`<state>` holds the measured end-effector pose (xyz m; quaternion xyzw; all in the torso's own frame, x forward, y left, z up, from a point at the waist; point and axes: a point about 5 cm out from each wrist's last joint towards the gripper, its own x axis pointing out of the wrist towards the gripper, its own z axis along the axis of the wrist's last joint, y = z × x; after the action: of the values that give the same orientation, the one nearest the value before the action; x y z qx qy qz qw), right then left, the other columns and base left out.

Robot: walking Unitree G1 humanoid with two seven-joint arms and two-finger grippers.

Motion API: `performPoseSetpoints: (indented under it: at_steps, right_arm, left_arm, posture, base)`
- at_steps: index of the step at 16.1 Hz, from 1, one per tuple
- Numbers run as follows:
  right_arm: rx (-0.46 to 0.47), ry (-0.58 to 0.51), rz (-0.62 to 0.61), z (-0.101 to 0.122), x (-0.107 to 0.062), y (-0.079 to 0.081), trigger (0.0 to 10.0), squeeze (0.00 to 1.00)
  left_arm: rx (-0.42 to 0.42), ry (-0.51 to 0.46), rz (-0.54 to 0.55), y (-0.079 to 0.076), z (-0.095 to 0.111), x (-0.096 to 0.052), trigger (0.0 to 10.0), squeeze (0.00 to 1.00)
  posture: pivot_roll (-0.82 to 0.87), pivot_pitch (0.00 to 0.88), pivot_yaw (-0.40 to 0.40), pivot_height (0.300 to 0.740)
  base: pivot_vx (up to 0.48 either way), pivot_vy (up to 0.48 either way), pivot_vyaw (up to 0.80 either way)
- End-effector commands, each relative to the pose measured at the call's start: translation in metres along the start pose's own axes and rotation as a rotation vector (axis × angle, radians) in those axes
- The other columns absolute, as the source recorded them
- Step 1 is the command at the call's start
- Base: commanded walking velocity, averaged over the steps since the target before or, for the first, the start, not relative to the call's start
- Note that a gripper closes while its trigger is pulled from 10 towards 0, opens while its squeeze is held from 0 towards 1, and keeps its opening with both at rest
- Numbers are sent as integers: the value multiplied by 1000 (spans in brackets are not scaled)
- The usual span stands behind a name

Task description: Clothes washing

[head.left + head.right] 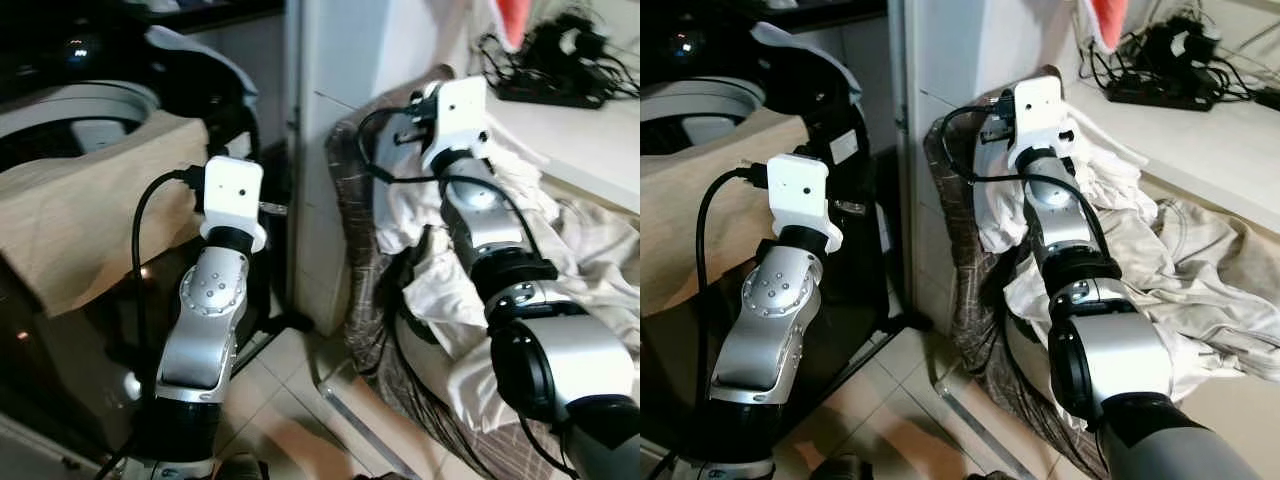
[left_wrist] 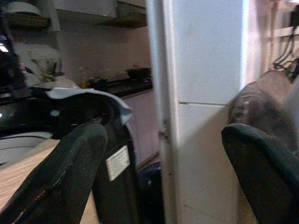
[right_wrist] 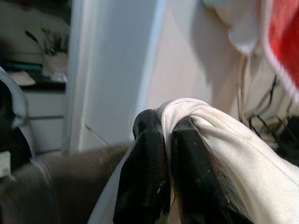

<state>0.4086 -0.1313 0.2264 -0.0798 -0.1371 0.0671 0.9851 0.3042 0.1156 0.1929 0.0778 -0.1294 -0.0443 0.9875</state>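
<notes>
Nearest the robot, tiled floor (image 1: 290, 400) runs between the washing machine (image 1: 70, 110) on the left and a brown laundry basket (image 1: 970, 300) heaped with pale clothes on the right. Farther in, the left gripper (image 2: 163, 172) hovers with its fingers wide apart and nothing between them, beside the machine. At the far rim of the basket, the right gripper (image 3: 166, 154) is pinched tight on a fold of white garment (image 3: 224, 154). To do this well, it should lift straight up until the cloth clears the heap, then swing left toward the drum without snagging the basket edge.
</notes>
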Motion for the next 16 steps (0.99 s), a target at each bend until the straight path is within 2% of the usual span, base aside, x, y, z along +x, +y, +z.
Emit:
performPoseSetpoints:
  at_steps: [1,2,4,6,7,9,11,13,15,16]
  right_arm:
    - [-26,-164,-2,44,13,-8,0,20]
    - [-27,-174,-4,47,14,-9,0,20]
    - [27,-145,-22,48,17,-15,0,27]
    - [105,-72,-36,34,16,-17,0,71]
    - [111,-64,-36,33,16,-16,0,71]
    - [84,-57,-3,31,17,-7,0,157]
    - [71,-59,24,35,19,0,0,176]
    - [80,-54,30,35,20,0,0,173]
    - [94,-38,41,33,20,2,0,165]
    - [93,-32,45,31,19,4,0,161]
  left_arm:
    - [27,-14,4,-5,2,2,10000,0]
    - [39,-15,7,-6,2,2,10000,0]
    - [72,-6,8,-10,0,4,10000,0]
    - [82,-18,-7,-10,0,2,10000,0]
    - [76,-24,-9,-9,0,1,10000,0]
    - [93,-23,17,-6,-1,0,10000,0]
    - [92,-47,49,-5,3,-1,10000,0]
    - [88,-43,67,-4,3,-1,10000,0]
    - [62,-15,84,-2,-1,-1,10000,0]
    - [62,-33,83,-2,1,-2,10000,0]
  posture:
    - [96,0,-58,740]
    - [96,0,-58,740]
    - [97,0,-59,740]
    - [116,0,-61,740]
    - [116,0,-61,740]
    - [123,0,-59,740]
    - [134,0,-67,740]
    - [134,0,-67,740]
    - [146,0,-82,740]
    - [149,0,-85,740]
  base:
    - [0,0,425]
    - [0,0,425]
    - [0,0,409]
    - [0,0,0]
    - [0,0,0]
    - [0,-480,0]
    - [0,-480,0]
    - [0,-480,0]
    - [0,0,0]
    - [0,0,0]
